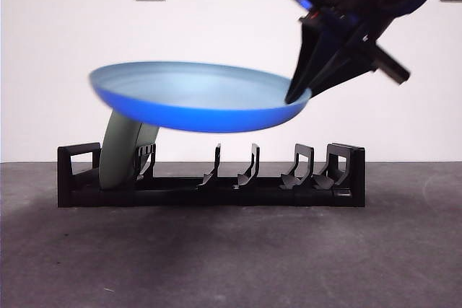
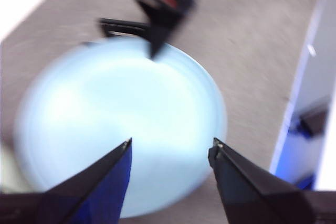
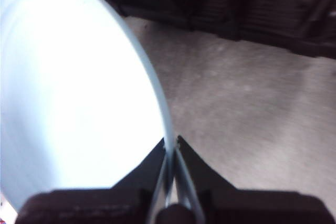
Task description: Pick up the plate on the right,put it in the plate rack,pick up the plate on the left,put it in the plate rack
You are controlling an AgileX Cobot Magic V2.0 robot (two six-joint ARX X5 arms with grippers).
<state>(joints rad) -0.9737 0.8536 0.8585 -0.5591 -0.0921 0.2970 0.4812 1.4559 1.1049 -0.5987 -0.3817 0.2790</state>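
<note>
Up high, the right gripper (image 1: 292, 95) has its 2 black jaws pinched tight on the rim of a round, smooth blue plate (image 1: 198, 99). From those jaws the plate reaches out nearly flat, in the air above the plate rack (image 1: 211, 178). That rack is long, low black plastic with curved prongs. 1 grey-green plate (image 1: 123, 151) stands in its far end. The left gripper (image 2: 170, 148) hangs over the blue plate, jaws wide apart and holding nothing.
</note>
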